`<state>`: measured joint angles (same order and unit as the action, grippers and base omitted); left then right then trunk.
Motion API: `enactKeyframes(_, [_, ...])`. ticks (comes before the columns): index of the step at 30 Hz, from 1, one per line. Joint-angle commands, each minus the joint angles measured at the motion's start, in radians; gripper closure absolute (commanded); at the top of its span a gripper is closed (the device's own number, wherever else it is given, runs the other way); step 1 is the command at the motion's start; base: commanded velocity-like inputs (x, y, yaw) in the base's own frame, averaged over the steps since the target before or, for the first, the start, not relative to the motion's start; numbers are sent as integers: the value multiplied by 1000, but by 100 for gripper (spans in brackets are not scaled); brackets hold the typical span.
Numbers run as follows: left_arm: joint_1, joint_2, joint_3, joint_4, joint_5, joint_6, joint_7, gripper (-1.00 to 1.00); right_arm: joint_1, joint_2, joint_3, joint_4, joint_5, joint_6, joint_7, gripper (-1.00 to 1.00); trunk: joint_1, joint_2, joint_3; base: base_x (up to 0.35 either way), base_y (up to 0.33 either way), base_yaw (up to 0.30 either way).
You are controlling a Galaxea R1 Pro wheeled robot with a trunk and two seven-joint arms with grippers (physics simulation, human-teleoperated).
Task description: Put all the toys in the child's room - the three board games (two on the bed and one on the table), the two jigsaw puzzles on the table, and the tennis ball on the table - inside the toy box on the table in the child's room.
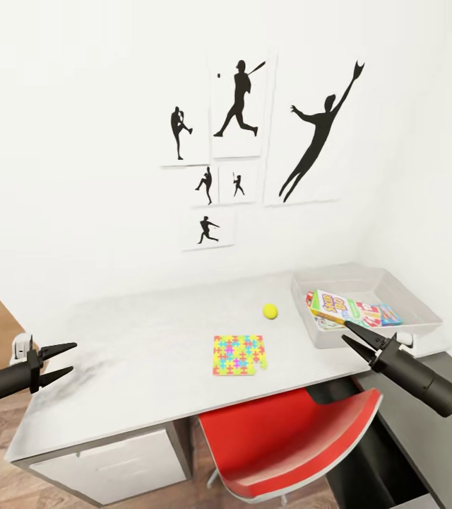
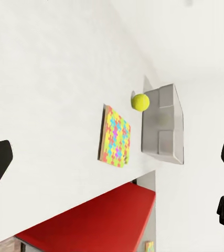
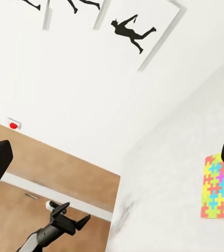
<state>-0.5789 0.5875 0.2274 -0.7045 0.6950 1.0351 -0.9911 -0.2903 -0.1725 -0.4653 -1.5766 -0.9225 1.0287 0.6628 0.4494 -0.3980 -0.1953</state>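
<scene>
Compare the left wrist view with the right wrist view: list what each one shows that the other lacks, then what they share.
Left wrist view alone: the tennis ball on the table, the grey toy box past it, and the red chair below the table edge.

Right wrist view alone: the baseball silhouette pictures on the wall, the tan wooden furniture, and the left gripper, open, off the table's end.

Both: the multicoloured jigsaw puzzle lying flat on the pale table top, and white wall.

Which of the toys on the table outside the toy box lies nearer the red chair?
The jigsaw puzzle, the flat multicoloured square. It lies close to the table's front edge, just above the red chair; the tennis ball sits farther back, beside the toy box.
</scene>
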Motion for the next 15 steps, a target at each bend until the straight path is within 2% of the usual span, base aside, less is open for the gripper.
enactKeyframes(1, [-1,0,1,0,-3,3,-5,-100,-1,0,0,-1,5,6,5,-100,1,-2,-2,0,35,1])
enactKeyframes(5, [-1,0,1,0,-3,3,-5,-100,-1,1,4,-2,6,9,-9,-100,1,-2,-2,0,18,1])
enactKeyframes(9, [-1,0,1,0,-3,3,-5,-100,-1,1,10,-7,5,12,-69,-100,1,-2,-2,0,5,0])
enactKeyframes(13, [-1,0,2,0,-3,3,-5,-100,-10,-2,100,-9,3,12,-223,-100,1,-2,-2,0,0,0])
enactKeyframes(14, [-1,0,2,0,-3,3,-5,-100,-37,-5,129,-9,-2,13,-282,-100,1,-2,-2,0,0,0])
enactKeyframes(15, [-1,0,2,0,-3,3,-5,-100,-60,-5,143,-8,-4,14,-313,-100,1,-2,-2,0,0,0])
